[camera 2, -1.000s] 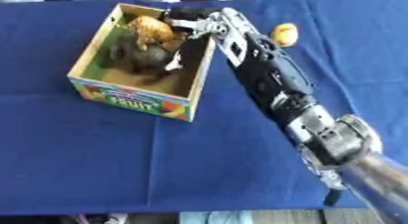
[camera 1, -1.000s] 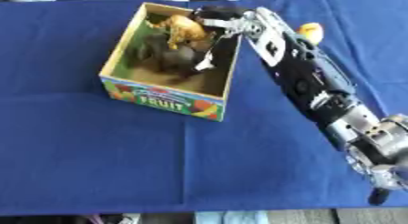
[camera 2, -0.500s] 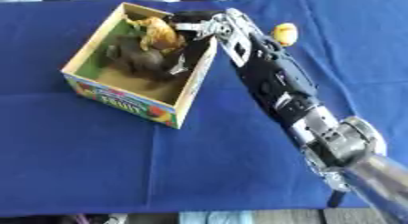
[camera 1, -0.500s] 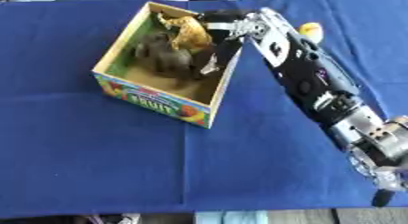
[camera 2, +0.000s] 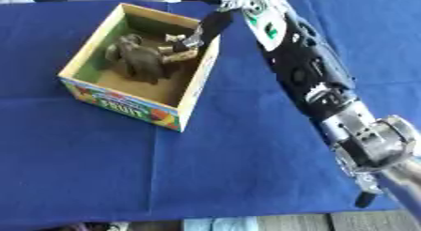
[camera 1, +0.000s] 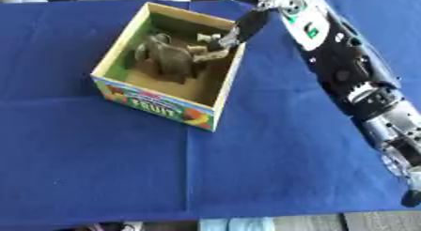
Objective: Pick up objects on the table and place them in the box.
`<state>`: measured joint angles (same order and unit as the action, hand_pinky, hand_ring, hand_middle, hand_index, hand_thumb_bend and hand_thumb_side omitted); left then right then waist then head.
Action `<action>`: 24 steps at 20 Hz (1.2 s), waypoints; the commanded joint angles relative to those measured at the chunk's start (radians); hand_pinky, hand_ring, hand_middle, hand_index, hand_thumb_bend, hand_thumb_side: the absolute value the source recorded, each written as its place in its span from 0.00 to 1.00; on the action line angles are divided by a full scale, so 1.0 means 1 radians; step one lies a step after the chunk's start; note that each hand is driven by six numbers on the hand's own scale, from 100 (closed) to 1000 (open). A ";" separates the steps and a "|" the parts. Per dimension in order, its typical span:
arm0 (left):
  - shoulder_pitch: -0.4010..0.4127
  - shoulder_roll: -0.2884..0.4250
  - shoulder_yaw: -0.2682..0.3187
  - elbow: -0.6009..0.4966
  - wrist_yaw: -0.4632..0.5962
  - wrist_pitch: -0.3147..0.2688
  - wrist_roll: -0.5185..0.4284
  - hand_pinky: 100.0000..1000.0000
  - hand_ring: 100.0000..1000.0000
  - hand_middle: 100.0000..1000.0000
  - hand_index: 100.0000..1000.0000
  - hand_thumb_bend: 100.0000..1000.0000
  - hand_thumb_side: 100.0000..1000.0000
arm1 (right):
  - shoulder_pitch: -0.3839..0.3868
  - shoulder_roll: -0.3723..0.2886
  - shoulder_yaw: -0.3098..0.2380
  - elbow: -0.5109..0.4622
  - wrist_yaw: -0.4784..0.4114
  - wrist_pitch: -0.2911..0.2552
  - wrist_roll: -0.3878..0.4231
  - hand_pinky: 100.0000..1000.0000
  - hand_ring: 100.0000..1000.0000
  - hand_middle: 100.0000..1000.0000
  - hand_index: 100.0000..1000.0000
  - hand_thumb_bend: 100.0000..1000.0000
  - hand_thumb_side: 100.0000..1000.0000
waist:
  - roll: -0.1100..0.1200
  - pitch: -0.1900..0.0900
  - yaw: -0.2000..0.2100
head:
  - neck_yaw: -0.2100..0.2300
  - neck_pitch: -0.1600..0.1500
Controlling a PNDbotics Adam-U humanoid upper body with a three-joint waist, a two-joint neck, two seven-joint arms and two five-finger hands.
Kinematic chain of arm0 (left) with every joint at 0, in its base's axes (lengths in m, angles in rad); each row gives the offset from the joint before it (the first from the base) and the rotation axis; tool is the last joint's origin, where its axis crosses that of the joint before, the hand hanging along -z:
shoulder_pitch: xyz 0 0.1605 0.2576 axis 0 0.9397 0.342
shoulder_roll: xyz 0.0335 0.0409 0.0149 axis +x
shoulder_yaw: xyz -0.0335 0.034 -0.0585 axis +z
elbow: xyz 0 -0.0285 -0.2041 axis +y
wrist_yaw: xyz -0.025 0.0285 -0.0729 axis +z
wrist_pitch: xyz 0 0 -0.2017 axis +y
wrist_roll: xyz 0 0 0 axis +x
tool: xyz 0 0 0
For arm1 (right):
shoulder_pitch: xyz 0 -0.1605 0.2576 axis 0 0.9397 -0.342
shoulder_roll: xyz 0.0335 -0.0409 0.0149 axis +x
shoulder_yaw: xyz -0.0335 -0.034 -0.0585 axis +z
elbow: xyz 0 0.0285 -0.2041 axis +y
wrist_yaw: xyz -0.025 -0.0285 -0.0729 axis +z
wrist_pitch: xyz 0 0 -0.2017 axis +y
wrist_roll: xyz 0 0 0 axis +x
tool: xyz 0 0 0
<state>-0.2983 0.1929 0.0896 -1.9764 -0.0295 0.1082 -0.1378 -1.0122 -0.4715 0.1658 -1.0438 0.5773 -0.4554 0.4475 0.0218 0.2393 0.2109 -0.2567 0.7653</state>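
Note:
A cardboard box [camera 1: 154,101] with "FRUIT" printed on its front stands on the blue cloth at the upper left. Inside it lies a grey animal toy [camera 1: 168,61], with the pale tan legs of a second toy animal beside it near the right wall. My right arm comes in from the lower right and runs up to the top edge. My right hand [camera 1: 249,22] hangs over the box's far right corner, one dark finger slanting down and left into the box. It holds nothing that I can see, and part of it is cut off at the top. My left hand does not show.
Blue cloth [camera 1: 123,169] covers the table, with folds running across it. My right forearm [camera 1: 345,70] lies across the cloth to the right of the box. The table's front edge [camera 1: 246,221] shows along the bottom.
The orange-yellow toy animal my right hand held over the box now lies in it, its legs showing. The box has turned slightly. The small yellow thing right of my arm is out of sight.

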 commanded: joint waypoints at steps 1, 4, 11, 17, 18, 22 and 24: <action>-0.003 0.020 0.010 -0.015 -0.006 0.000 0.006 0.55 0.56 0.62 0.69 0.11 0.45 | -0.025 -0.071 -0.018 -0.060 -0.042 0.011 -0.037 0.96 0.86 0.85 0.96 0.59 0.46 | -0.001 -0.023 -0.005 | 0.009 0.005; -0.001 0.023 0.012 -0.015 -0.008 0.000 0.009 0.55 0.56 0.62 0.69 0.11 0.45 | -0.015 -0.122 -0.029 -0.086 -0.067 0.018 -0.056 0.96 0.85 0.82 0.95 0.58 0.46 | -0.002 -0.025 -0.015 | 0.016 0.005; 0.001 0.030 0.017 -0.014 -0.011 0.000 0.014 0.55 0.56 0.62 0.69 0.11 0.45 | 0.026 -0.227 -0.091 -0.074 -0.121 0.056 -0.098 0.95 0.83 0.80 0.95 0.57 0.44 | -0.003 -0.024 -0.037 | 0.033 0.005; 0.002 0.032 0.018 -0.015 -0.012 0.000 0.016 0.55 0.56 0.62 0.69 0.11 0.45 | 0.066 -0.276 -0.131 -0.017 -0.127 0.094 -0.141 0.95 0.83 0.79 0.95 0.57 0.42 | -0.003 -0.024 -0.045 | 0.037 0.005; 0.002 0.032 0.018 -0.015 -0.012 0.000 0.016 0.55 0.56 0.62 0.69 0.11 0.45 | 0.073 -0.281 -0.136 -0.004 -0.123 0.098 -0.146 0.95 0.82 0.79 0.95 0.57 0.42 | -0.003 -0.024 -0.045 | 0.038 0.005; 0.002 0.031 0.019 -0.016 -0.013 -0.001 0.017 0.55 0.56 0.62 0.69 0.11 0.45 | 0.092 -0.292 -0.153 0.052 -0.101 0.116 -0.168 0.94 0.82 0.79 0.95 0.56 0.40 | -0.002 -0.024 -0.045 | 0.039 0.005; 0.002 0.031 0.019 -0.016 -0.013 -0.001 0.017 0.55 0.56 0.62 0.69 0.11 0.45 | 0.098 -0.294 -0.162 0.083 -0.088 0.128 -0.181 0.94 0.82 0.78 0.94 0.55 0.40 | -0.001 -0.024 -0.045 | 0.038 0.005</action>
<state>-0.2905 0.2026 0.0991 -1.9765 -0.0439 0.1096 -0.1254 -0.8995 -0.7262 0.0190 -0.9697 0.4777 -0.3327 0.2776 0.0209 0.2347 0.1660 -0.2215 0.7653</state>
